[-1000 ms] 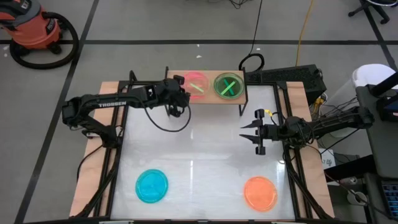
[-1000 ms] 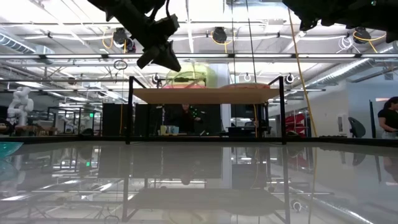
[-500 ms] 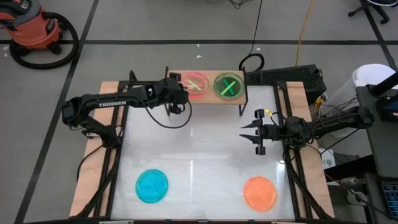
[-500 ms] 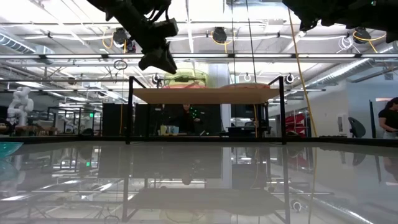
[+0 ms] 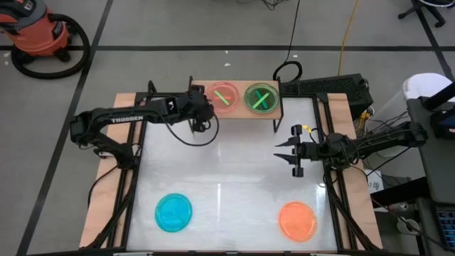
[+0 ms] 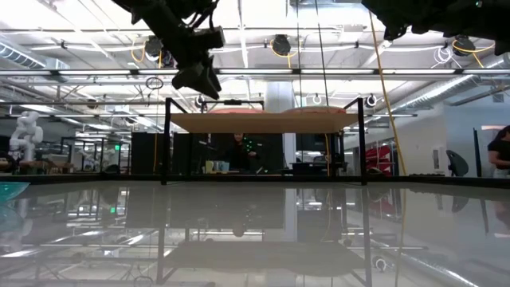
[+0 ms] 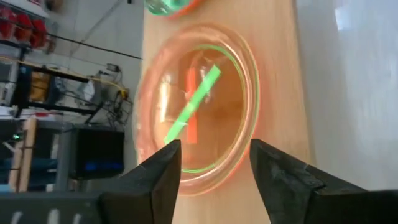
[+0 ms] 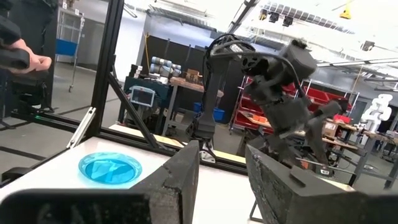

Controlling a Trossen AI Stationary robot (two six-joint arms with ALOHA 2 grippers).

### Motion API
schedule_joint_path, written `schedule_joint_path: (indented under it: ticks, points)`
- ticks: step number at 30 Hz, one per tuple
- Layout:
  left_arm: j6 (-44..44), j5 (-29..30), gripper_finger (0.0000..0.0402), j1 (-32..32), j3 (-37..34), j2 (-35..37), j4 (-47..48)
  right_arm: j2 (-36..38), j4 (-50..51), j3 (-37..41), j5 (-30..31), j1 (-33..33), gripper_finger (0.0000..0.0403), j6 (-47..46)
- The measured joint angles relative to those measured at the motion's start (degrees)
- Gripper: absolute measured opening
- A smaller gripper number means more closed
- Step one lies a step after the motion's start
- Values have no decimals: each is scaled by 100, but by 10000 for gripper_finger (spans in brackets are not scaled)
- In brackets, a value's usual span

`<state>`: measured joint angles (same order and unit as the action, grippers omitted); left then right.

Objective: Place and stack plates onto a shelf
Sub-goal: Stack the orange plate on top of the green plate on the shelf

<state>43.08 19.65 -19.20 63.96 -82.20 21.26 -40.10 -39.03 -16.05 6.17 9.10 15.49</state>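
The shelf stands at the table's far edge. A pink plate with a green streak showing through it lies flat on the shelf's left half, and a green plate lies on its right half. My left gripper is open at the shelf's left end. In the low view this gripper hangs above the pink plate. In the left wrist view its fingers stand apart on either side of the plate's near rim. My right gripper waits open over the table's right middle.
A blue plate lies near the table's front left and an orange plate near its front right. White tabletop lies bare between them and the shelf. A black cable loop hangs behind the shelf. A person's hand shows beyond the table.
My left gripper has opened and let go of the pink plate, turning a little at the wrist while staying at the shelf's left end. The plate, tipped up a second ago, has dropped and now lies flat on the shelf.
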Motion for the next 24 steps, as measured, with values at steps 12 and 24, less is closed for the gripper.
schedule_joint_path:
  ticks: [12,24]
  points:
    - [-2021,280,204,666,0,1151,-33,1,1092,-326,-35,0,114,-722]
    - [-3086,-766,204,881,-118,2351,-92,-218,3472,-1514,-34,142,114,-1347]
